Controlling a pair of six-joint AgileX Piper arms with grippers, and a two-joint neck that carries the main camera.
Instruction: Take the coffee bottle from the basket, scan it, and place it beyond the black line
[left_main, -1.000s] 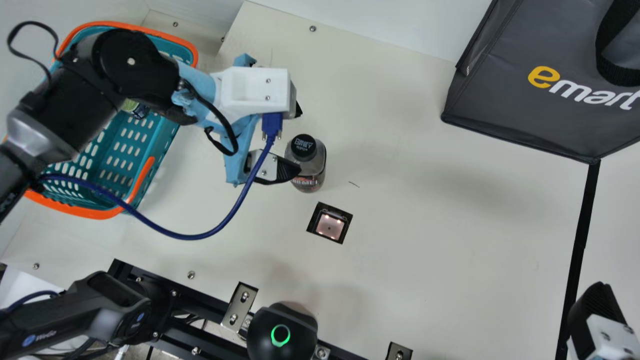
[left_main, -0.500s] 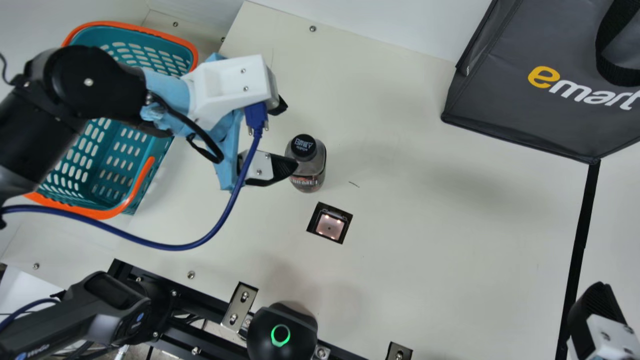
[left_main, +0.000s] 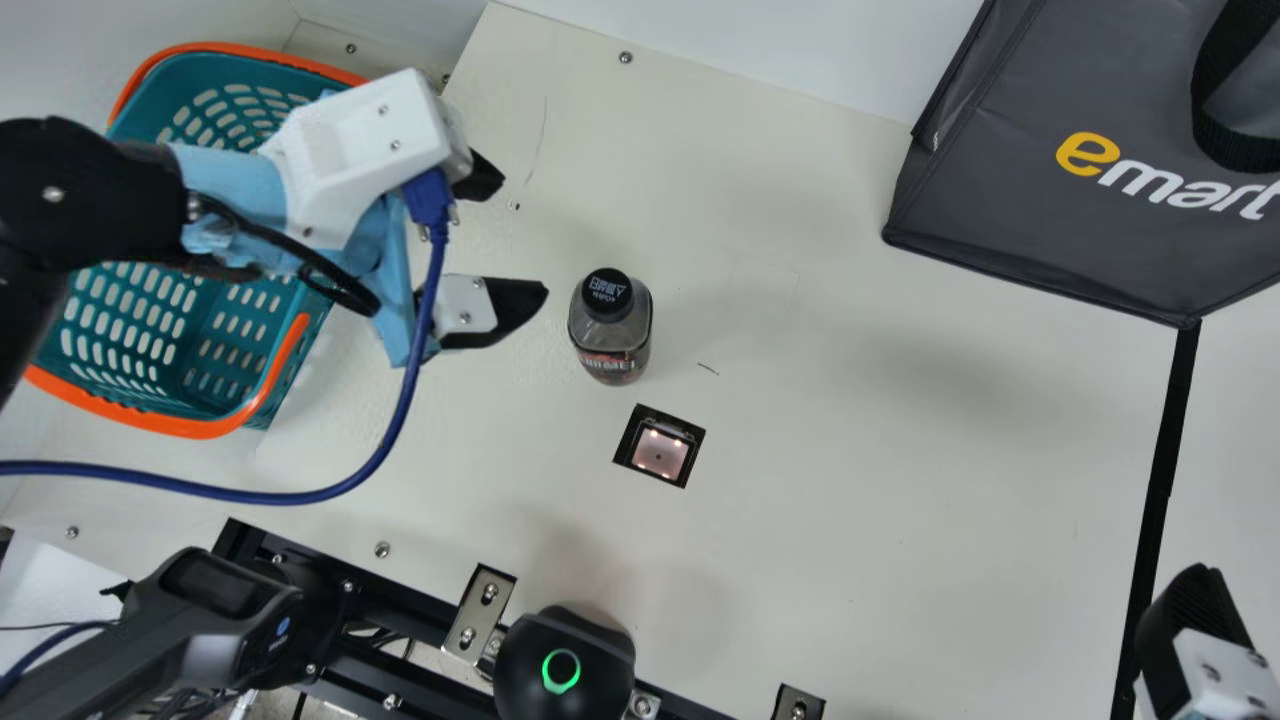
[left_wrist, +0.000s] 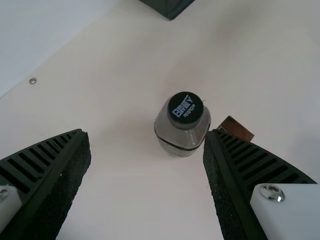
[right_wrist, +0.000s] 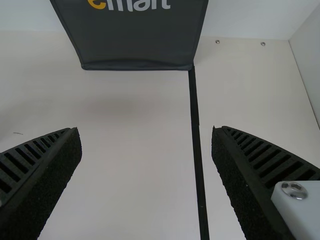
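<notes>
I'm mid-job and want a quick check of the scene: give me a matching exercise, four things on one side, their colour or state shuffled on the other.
Things
1. coffee bottle
2. shopping basket
3. left gripper
4. scanner

Colour or state
A. jaws apart, holding nothing
B. lit, set into the table
C. standing upright, black-capped
D. teal with an orange rim

Right pairs: 1-C, 2-D, 3-A, 4-B

Basket left of bottle, bag right, scanner before, apparently set in table.
</notes>
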